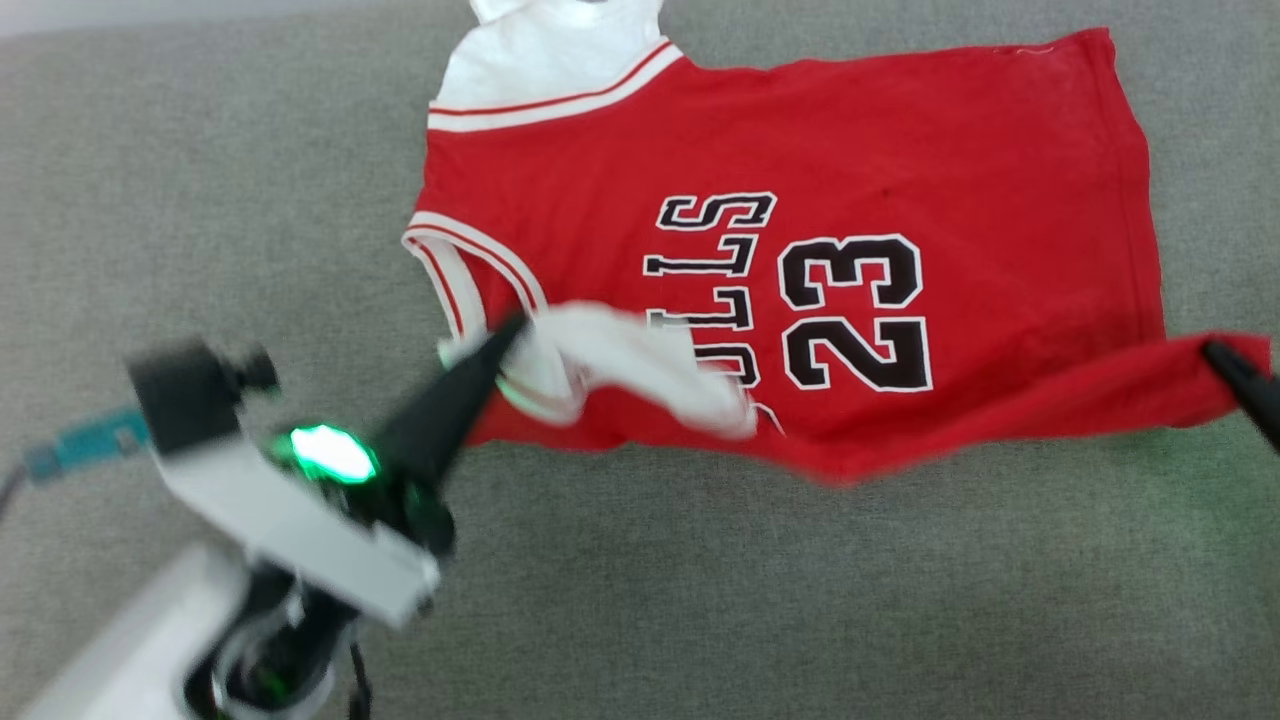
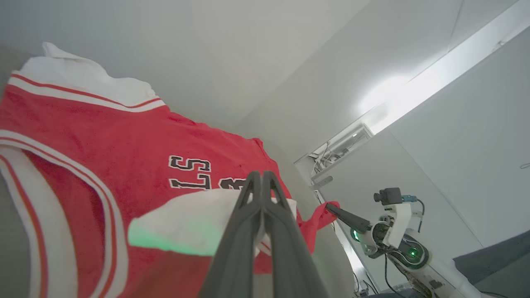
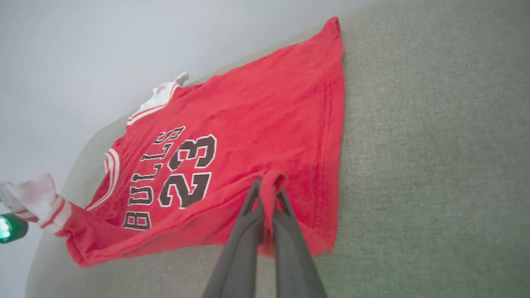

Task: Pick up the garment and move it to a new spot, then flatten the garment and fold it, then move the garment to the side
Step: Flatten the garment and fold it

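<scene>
On the grey fabric surface (image 1: 700, 600), the garment (image 1: 900, 150) lies spread with its "BULLS 23" print (image 1: 850, 310) facing up, and both grippers pinch its near edge.
Head view: the left gripper (image 1: 505, 335) has its fingers together on the white sleeve (image 1: 640, 365), folded over just left of the print. The right gripper (image 1: 1215, 352) holds the red hem corner well right of the print. The edge nearer than the print is lifted off the surface. Left wrist view: the left gripper's (image 2: 261, 176) fingers are pressed together on the white sleeve (image 2: 194, 215) just below the print, and the right gripper (image 2: 329, 205) grips a red corner beyond. Right wrist view: the right gripper (image 3: 267, 192) is clamped on a pinch of red cloth right of the print (image 3: 178, 174).
</scene>
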Robot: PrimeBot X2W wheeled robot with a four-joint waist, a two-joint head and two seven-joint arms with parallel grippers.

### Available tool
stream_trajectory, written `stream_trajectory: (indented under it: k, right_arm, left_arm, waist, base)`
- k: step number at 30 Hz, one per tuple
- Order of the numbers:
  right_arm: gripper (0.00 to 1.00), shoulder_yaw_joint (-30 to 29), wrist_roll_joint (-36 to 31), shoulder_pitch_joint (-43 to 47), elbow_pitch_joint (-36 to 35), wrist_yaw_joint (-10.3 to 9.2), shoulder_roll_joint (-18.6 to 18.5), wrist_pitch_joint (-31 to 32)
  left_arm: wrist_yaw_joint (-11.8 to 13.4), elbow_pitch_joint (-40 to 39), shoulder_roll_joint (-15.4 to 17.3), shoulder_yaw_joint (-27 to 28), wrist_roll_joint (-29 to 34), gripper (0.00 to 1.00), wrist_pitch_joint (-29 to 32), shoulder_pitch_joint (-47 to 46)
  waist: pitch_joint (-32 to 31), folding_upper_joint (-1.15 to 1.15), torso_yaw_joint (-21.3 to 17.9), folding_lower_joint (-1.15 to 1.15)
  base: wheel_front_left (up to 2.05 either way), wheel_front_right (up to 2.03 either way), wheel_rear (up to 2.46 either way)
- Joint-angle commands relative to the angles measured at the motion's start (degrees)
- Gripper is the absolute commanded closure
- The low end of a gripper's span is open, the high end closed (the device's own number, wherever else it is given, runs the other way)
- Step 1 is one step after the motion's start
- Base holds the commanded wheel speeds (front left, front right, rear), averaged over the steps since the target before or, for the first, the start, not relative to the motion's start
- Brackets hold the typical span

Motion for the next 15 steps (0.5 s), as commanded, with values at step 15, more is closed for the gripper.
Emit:
stream_trajectory:
  k: [15]
  right_arm:
    - [1.00,0.30,-6.95,-17.42,13.90,-0.02,10.99,2.84]
  left_arm:
    - [-0.04,27.48,-5.68,-0.01,3.52,1.00,1.28,-15.87]
  waist:
    - [4.10,0.00,-2.41,0.00]
  base:
    - [0.00,0.00,0.00]
